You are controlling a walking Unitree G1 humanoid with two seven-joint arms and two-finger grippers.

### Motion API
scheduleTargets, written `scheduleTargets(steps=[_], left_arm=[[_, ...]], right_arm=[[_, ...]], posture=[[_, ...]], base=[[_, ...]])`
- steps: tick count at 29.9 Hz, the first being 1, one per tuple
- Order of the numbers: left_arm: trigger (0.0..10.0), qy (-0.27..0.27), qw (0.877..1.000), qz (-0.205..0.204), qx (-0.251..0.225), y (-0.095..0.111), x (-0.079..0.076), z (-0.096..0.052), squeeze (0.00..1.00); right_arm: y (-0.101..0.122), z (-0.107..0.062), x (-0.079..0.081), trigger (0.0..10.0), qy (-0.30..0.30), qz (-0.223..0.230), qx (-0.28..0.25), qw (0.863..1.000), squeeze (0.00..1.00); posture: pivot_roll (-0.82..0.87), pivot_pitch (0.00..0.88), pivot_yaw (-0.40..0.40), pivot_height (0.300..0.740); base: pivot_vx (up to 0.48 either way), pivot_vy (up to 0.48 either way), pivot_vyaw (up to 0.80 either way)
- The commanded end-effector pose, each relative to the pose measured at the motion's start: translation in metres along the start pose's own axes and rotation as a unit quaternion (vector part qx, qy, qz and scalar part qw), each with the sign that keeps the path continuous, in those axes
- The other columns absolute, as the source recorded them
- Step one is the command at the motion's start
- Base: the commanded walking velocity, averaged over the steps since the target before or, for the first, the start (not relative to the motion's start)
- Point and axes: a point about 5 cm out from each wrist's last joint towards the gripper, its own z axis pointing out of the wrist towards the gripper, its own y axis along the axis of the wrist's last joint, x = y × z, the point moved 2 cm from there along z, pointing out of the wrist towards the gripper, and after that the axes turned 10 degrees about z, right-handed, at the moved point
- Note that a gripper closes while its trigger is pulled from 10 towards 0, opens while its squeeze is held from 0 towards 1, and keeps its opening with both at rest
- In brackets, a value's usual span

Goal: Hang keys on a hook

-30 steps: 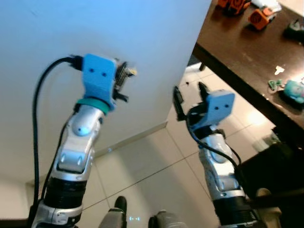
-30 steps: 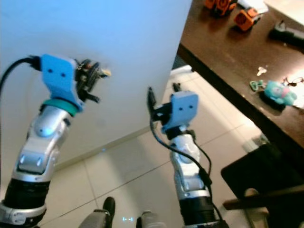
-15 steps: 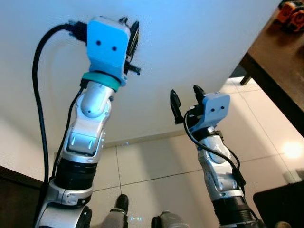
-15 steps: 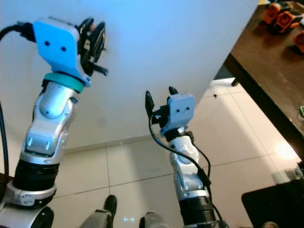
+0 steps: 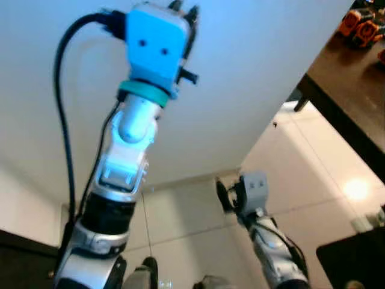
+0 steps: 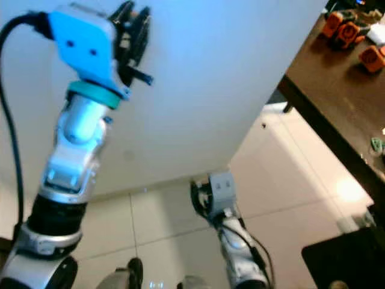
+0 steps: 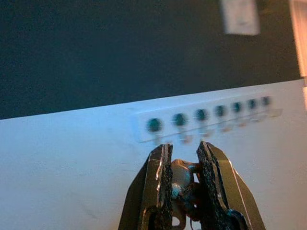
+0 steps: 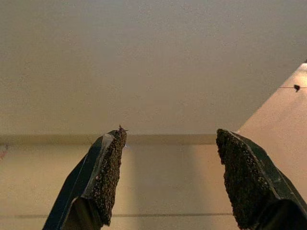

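Smooth white wall (image 5: 240,72) above glossy beige floor tiles (image 5: 313,174); dark wooden desk (image 6: 337,102) at right carrying orange blocky toys (image 6: 340,33). Left gripper (image 7: 183,160) raised by wall, rough black fingers (image 7: 209,167) pinching small metal keys (image 7: 181,178) just short of long white hook rail (image 7: 206,117) with round dark knobs. Right gripper (image 8: 168,177) low over floor, fingers spread wide.

We count one white hook rail (image 7: 204,118) on the wall just beyond the left gripper's (image 7: 183,158) fingertips, bearing seven dark round pegs in a row. One metal key bunch (image 7: 181,184) sits between its fingers. Off beyond the right gripper (image 8: 168,179), three orange blocks (image 6: 346,33) on one dark wooden table (image 6: 337,90).
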Motion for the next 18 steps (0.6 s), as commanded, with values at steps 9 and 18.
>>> scheduleTargets(steps=[9,18], left_arm=[[10.0,0.021,0.999,0.016,-0.038,0.013,-0.003,0.0,0.0],[10.0,0.026,0.995,0.057,-0.076,0.024,-0.004,0.0,0.0]], right_arm=[[-0.068,-0.037,-0.018,10.0,-0.02,-0.023,0.126,0.992,0.0],[-0.072,-0.039,-0.023,10.0,-0.023,-0.034,0.136,0.99,0.0]], posture=[[-0.13,0.142,-0.013,0.74],[-0.13,0.143,-0.018,0.74]], base=[[0.373,0.0,0.0],[0.345,0.0,0.0]])
